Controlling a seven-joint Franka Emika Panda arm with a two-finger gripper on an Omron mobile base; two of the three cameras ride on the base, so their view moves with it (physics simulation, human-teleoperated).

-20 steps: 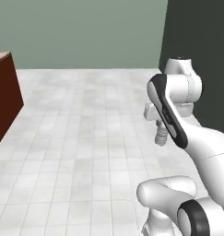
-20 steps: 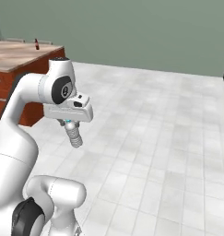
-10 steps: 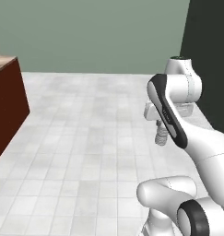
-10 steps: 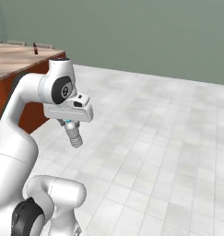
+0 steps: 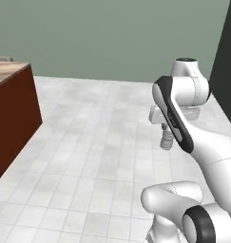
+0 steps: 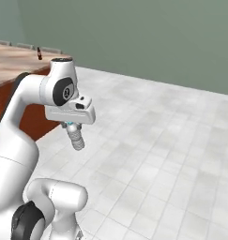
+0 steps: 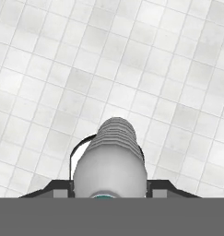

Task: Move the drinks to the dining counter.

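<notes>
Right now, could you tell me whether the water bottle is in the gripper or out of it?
In it: the water bottle hangs below the gripper, clear of the tiled floor.
</notes>
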